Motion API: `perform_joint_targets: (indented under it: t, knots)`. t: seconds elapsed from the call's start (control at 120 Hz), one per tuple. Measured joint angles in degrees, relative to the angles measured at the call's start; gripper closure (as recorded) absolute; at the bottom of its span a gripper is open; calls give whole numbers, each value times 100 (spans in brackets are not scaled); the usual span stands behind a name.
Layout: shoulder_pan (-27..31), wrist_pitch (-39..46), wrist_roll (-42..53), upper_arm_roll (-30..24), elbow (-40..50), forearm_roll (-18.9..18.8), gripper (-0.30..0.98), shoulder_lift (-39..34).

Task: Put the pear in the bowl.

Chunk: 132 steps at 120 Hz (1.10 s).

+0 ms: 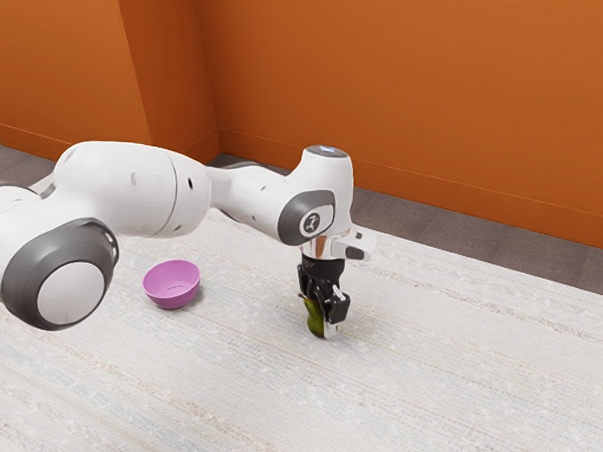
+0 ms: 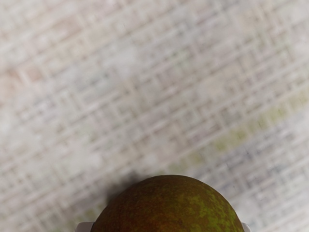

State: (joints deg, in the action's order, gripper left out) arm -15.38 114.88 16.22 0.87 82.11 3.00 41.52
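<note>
The two-finger gripper (image 1: 322,324) holds the pear (image 1: 314,318) from both sides, in the exterior view's lower middle. Probably it is firm, light, somewhat slippery; its round belly should be pressed evenly, without bruising.

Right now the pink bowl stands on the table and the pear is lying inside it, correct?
Not quite: the pear is outside the bowl, held in the gripper, toward the exterior view's right. The exterior view shows this. The bowl is indeed pink and on the table.
</note>
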Motion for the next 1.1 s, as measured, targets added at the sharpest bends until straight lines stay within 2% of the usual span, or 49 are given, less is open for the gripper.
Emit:
perform_joint_targets:
  t: [0.333,0.517,0.858,1.1]
  knots:
    - [-9,-3,-112,7,10,-152,67,-236]
    - [181,-81,-231,36,155,-331,80,-768]
    - [1184,-135,-326,264,1996,-708,77,-2219]
    - [1479,-119,-171,574,2333,-889,73,-2441]
